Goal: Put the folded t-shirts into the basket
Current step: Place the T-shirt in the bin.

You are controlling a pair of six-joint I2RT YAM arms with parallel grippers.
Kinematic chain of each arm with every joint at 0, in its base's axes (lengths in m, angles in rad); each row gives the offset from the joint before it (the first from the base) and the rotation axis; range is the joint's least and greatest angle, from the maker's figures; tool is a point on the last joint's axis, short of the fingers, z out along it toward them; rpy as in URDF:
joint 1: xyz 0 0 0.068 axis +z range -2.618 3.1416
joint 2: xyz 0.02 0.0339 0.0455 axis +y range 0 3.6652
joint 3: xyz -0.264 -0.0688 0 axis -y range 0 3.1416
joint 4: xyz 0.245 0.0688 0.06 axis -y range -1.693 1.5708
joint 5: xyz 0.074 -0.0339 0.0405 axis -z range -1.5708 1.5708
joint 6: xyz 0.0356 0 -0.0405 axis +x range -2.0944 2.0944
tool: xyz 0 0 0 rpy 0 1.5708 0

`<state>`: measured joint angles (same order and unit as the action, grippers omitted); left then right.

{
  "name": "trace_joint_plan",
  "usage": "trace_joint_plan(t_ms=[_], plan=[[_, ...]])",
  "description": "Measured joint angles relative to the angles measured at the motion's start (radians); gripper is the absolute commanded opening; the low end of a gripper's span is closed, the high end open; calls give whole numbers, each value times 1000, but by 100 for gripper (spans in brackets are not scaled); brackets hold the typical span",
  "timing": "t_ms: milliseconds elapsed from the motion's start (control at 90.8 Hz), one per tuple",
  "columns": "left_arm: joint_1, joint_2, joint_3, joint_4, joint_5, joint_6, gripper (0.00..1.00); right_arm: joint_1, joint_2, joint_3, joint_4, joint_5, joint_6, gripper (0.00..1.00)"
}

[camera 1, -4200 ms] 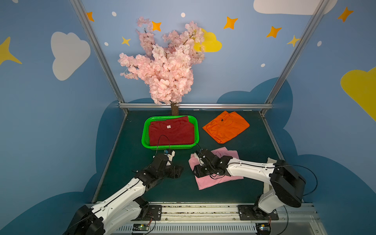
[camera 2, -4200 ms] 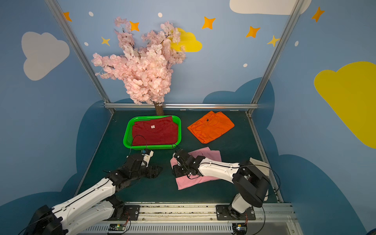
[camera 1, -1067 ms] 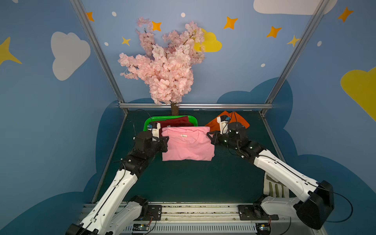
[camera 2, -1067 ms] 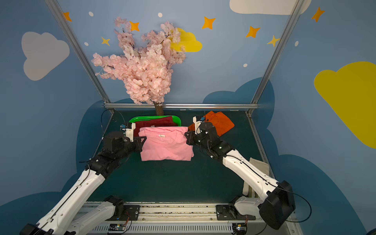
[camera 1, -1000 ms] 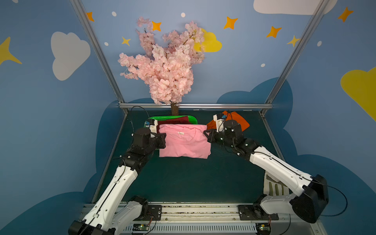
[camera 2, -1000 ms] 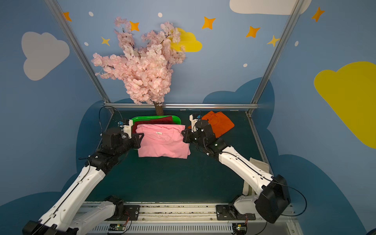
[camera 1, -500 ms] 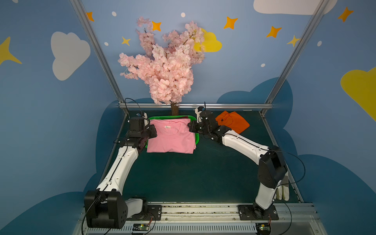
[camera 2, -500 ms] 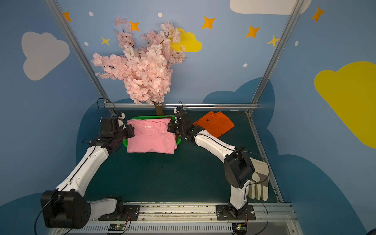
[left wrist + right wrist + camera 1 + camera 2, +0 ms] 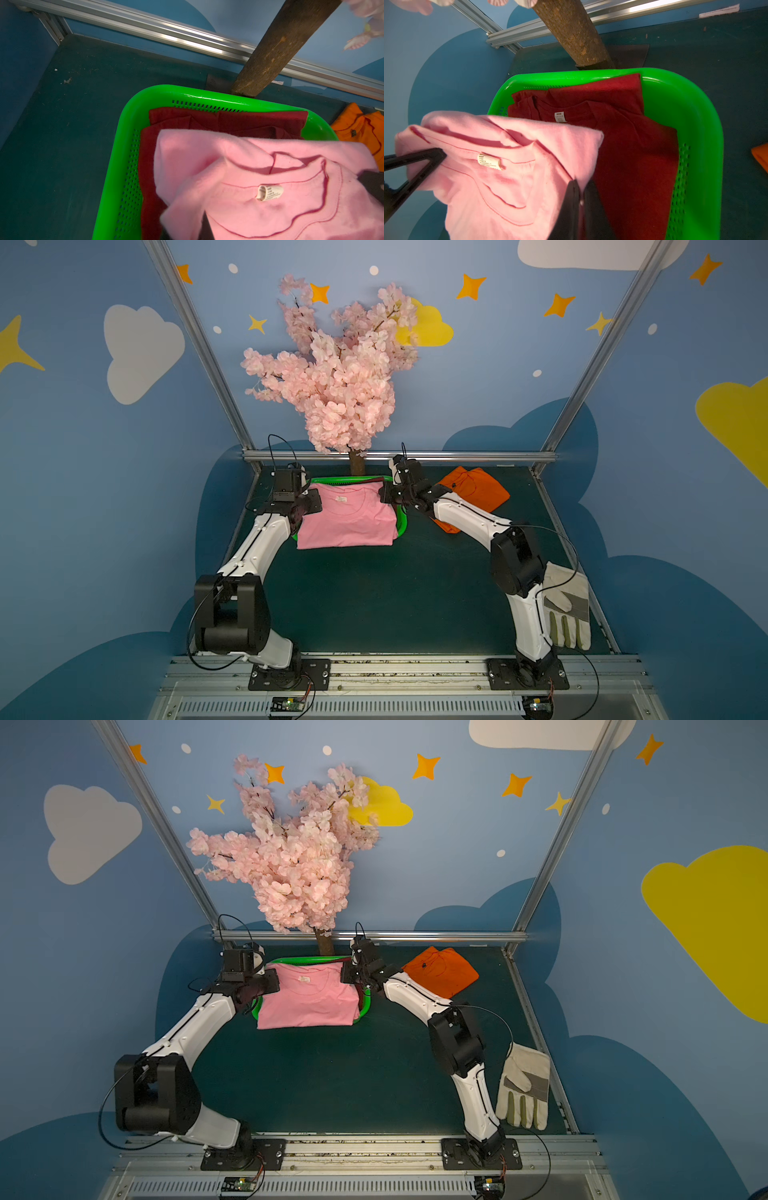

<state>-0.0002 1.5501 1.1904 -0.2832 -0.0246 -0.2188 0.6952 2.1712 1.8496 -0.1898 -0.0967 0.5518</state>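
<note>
Left hand (image 9: 310,506) clenched on one top corner of the light pink folded cotton t-shirt (image 9: 347,522), right hand (image 9: 385,494) pinched shut on the opposite corner. The shirt is stretched flat between the two, collar and white neck label facing up. From the right wrist camera the black fingers (image 9: 571,207) are squeezed together over the pink edge.

Underneath sits the bright green perforated plastic basket (image 9: 112,176), and inside it lies a dark red folded t-shirt (image 9: 633,149), label up, covering most of the bottom. The pink shirt hangs over the basket, collar end lifted clear of the red one. Its near hem drapes past the near rim, and whether it touches the dark green desk (image 9: 374,597) I cannot tell.

Beside the basket on the right arm's side, a bright orange folded t-shirt (image 9: 473,491) lies on the desk, partly hidden by that arm. A white-and-grey work glove (image 9: 567,610) lies by the right arm's base. A pink blossom tree (image 9: 340,377) stands just behind the basket.
</note>
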Motion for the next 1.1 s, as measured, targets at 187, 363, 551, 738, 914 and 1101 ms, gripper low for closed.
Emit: trace_joint_plan(t_ms=[187,363,551,738,914,1101], plan=[[1,109,81,-3,-12,31,4,-4,79,92,-26,11,-39,0],[1,217,161,-16,-9,42,8,-19,155,171,-60,30,-61,0],[2,296,216,-47,-10,58,28,-31,233,258,-111,35,-84,17],[3,325,270,-85,-21,68,53,-61,245,299,-149,16,-112,41],[5,294,267,-101,-37,64,68,-117,216,296,-167,-80,-135,53],[5,136,148,-70,-4,39,76,-169,43,145,-175,-169,-173,63]])
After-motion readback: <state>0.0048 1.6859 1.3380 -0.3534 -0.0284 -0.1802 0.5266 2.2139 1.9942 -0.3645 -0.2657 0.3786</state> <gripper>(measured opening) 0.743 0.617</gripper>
